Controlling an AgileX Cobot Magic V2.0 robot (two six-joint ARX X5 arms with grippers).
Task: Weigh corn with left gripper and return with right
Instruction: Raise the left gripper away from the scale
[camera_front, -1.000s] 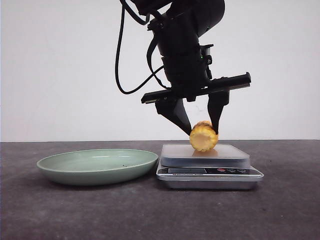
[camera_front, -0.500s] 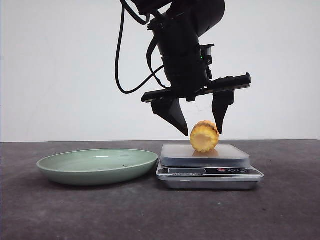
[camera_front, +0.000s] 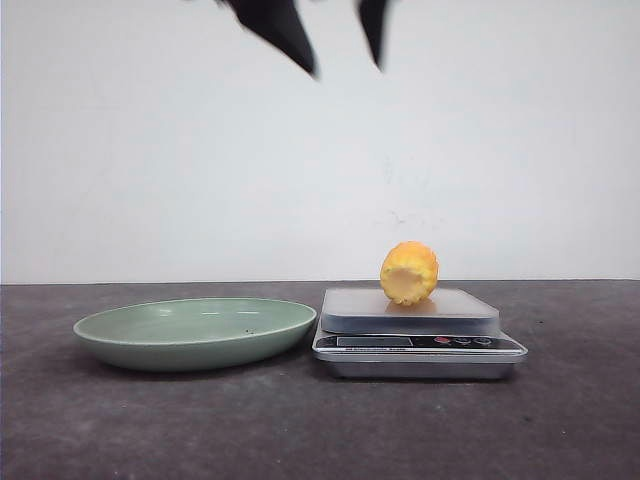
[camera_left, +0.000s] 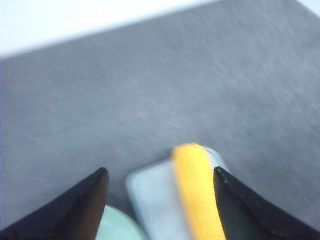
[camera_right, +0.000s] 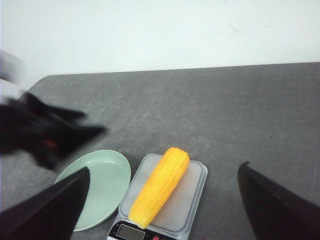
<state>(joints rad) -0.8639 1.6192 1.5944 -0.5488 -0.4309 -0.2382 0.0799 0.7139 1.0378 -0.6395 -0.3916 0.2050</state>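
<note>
From the front, the corn (camera_front: 408, 272) lies on its side on the platform of the kitchen scale (camera_front: 410, 309), its pale cut end facing the camera, with nothing touching it; the green plate (camera_front: 195, 331) sits just beside the scale on the dark table (camera_front: 300, 430) and holds nothing. Only the two black fingertips of the left gripper (camera_front: 338, 45) show at the top edge, spread apart and empty, well above the cob. In the left wrist view, which is blurred, the left gripper's fingers (camera_left: 75, 210) stand wide with the yellow cob and the pale scale platform far below between them, and a sliver of the plate at the edge. The right wrist view shows the whole cob resting diagonally across the scale, the display end toward the camera though its reading is too small to tell, and the plate next to it; the right gripper (camera_right: 165, 210) has its fingers far apart, holding nothing, well above the table, and a smeared dark shape over the plate is likely the left arm. By my judgement the weighing half is done, and the return to the plate by the right gripper is not yet begun.
</note>
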